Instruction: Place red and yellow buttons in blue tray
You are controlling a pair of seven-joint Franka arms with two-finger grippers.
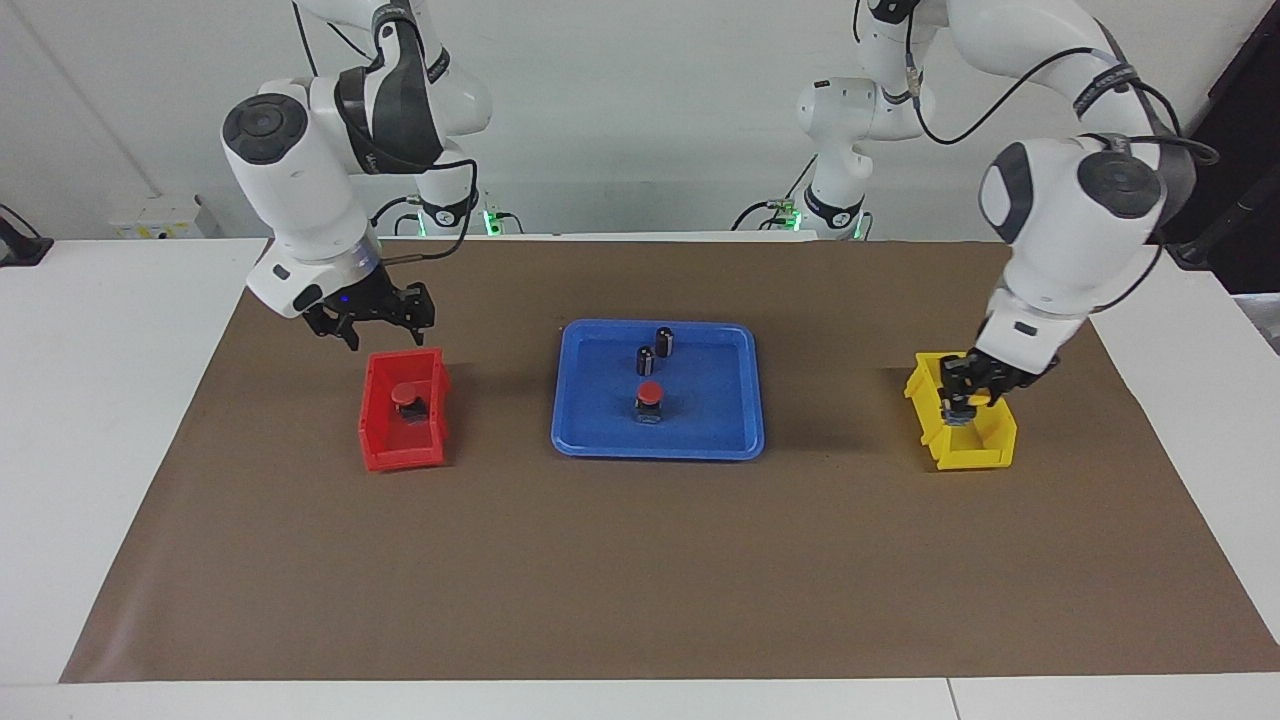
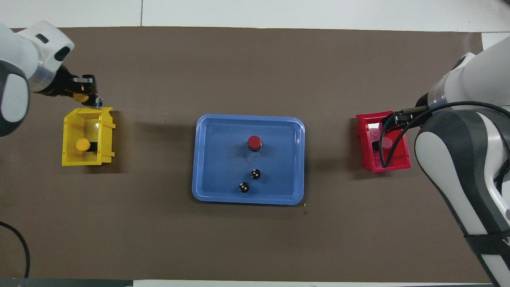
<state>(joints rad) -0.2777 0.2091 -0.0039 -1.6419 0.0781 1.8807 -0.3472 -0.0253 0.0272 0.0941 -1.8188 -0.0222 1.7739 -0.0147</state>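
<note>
The blue tray (image 1: pixel 575 440) (image 2: pixel 199 159) lies mid-table. One red button (image 1: pixel 650 392) (image 2: pixel 254 142) stands upright in it. A second red button (image 1: pixel 405 395) (image 2: pixel 386 142) lies in the small red bin (image 1: pixel 375 455) (image 2: pixel 364 159). My right gripper (image 1: pixel 385 322) hangs open and empty high above that bin. My left gripper (image 1: pixel 962 405) (image 2: pixel 89 97) is shut on a yellow button (image 2: pixel 81 97), just over the yellow bin (image 1: pixel 990 455) (image 2: pixel 67 159). Another yellow button (image 2: pixel 83 144) stands upright in that bin.
Two small dark capless cylinders (image 1: pixel 664 340) (image 1: pixel 646 360) stand in the blue tray, nearer to the robots than the red button; they also show in the overhead view (image 2: pixel 255 173) (image 2: pixel 244 187). Brown paper (image 1: pixel 640 580) covers the table.
</note>
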